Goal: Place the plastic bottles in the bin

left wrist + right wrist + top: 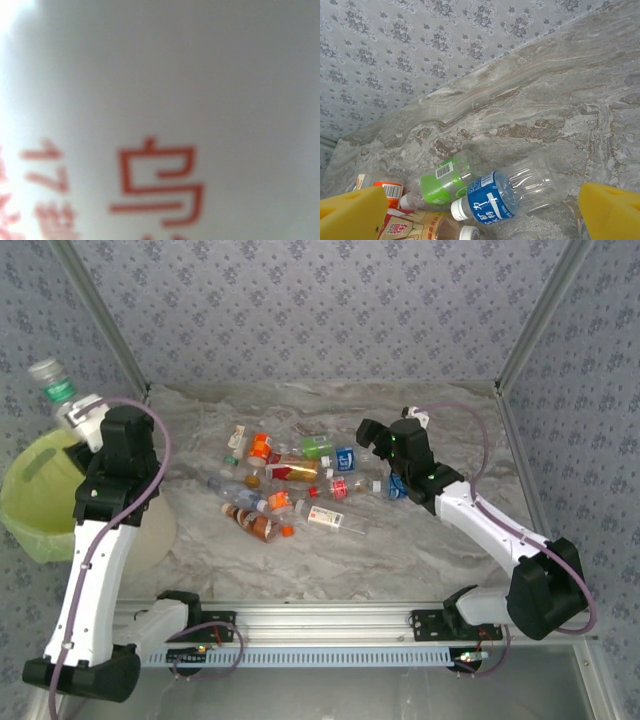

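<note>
Tabletop: grey marbled slab, closed in by walls papered in a pale floral print.
Left jaws: closed on a green-banded bottle, held high at the far left of the overhead view; its wide clear end sticks out beyond the grip, up and away from the arm.
Held label: the left wrist camera sits right against the bottle's white label, which is blurred, with red printed characters low on it.
Bin: round, pale lime-green, just below the left jaws in the overhead view; I cannot tell whether the held bottle is over its mouth.
Right jaws: spread wide with nothing between them, hanging over the right end of the heap.
Plastic bottles: a loose heap lying on their sides on the tabletop, reaching from under the right jaws toward the left jaws but well apart from them.
Yellow fingertips: at either lower corner of the right wrist view, far apart.
Ahead of the right jaws: a blue-labelled bottle with a white cap, on its side between the two fingertips.
Just beside it: a green-labelled bottle, also on its side, slightly farther from the jaws.
Close by one fingertip: a red-and-cream label and an orange label, partly hidden.
</note>
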Available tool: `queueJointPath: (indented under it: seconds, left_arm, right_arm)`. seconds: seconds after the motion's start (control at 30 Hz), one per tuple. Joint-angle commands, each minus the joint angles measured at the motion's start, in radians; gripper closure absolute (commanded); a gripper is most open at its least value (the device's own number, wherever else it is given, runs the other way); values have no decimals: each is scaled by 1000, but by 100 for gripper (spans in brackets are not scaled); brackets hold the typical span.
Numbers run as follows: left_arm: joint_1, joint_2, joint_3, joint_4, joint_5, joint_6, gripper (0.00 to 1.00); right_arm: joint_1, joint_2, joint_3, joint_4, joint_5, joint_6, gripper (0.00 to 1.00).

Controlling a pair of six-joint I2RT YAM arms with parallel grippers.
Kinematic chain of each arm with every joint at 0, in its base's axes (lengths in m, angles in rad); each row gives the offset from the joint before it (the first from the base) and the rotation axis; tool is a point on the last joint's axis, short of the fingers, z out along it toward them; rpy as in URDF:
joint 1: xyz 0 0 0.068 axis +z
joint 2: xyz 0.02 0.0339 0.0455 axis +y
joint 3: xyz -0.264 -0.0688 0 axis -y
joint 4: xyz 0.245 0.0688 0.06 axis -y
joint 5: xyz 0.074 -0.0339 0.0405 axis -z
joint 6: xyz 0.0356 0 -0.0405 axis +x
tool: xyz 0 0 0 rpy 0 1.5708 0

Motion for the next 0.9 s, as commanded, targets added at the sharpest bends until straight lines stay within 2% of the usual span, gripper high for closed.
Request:
queueJointPath:
  seconds: [0.0, 0.17, 0.37, 0.47, 0.57, 0.6, 0.67, 0.73, 0.83, 0.87]
  left_arm:
    - [96, -7, -19, -100, -94, -242, 97]
    - [178, -6, -71, -153, -16, -406, 100]
    - [256, -36, -160, -208, -6, -575, 100]
    - [302, -37, -198, -261, 40, -689, 97]
    - [354, -22, -230, -264, 126, -725, 94]
    - [371, -15, -237, -272, 150, -746, 89]
    - [389, 3, -240, -285, 169, -780, 67]
    - [388, 27, -230, -289, 173, -779, 52]
    - [390, 45, -214, -267, 195, -738, 36]
    - [389, 46, -210, -263, 200, -731, 33]
  right_arm:
    - [-4, -26, 28, -14, -13, -34, 0]
    - [-5, -28, 22, -14, -8, -33, 0]
    - [-5, -27, 21, -18, -22, -59, 0]
    - [-5, -22, 31, -21, -29, -61, 0]
    - [-3, -19, 35, -10, -27, -98, 0]
    - [-5, -19, 36, -4, -42, -106, 0]
    - [-6, -14, 43, -4, -70, -111, 0]
    - [-6, -9, 48, -9, -92, -112, 0]
    - [-6, -5, 54, -21, -93, -104, 0]
    - [-7, -5, 54, -22, -91, -103, 0]
